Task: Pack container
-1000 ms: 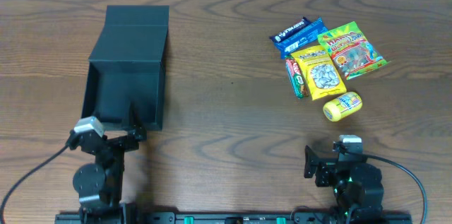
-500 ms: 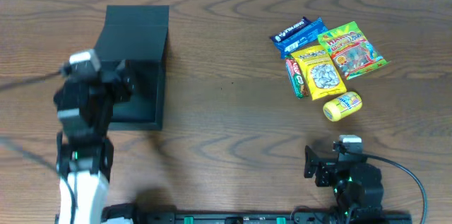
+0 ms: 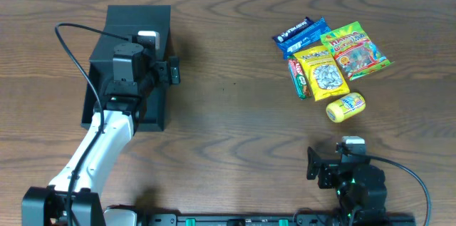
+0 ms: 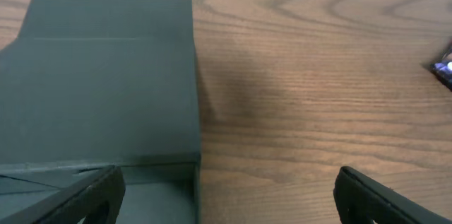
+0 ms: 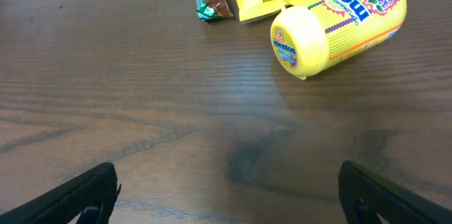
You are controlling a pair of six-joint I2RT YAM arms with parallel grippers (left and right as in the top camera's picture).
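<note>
The black container (image 3: 151,115) lies open at the left of the table, its lid flap (image 3: 135,18) folded back on the far side. My left gripper (image 3: 160,73) hangs open over the container's right wall (image 4: 197,185). One finger (image 4: 95,196) is above the container's inside and the other (image 4: 374,199) is above bare wood. The lid flap (image 4: 106,75) takes up much of the left half of the left wrist view. My right gripper (image 3: 342,158) sits open and empty near the front edge. In its wrist view the right gripper (image 5: 226,206) faces a yellow mint tub (image 5: 339,22) a short way ahead.
Snacks lie at the back right: a blue packet (image 3: 301,35), a green gummy bag (image 3: 354,51), a yellow seed bag (image 3: 319,73), a green bar (image 3: 297,78) and the yellow tub (image 3: 345,106). A black cable (image 3: 71,44) arcs left of the container.
My left arm has swung from the front edge out over the container, and its gripper now straddles the right wall. The right arm and the snacks have not moved.
</note>
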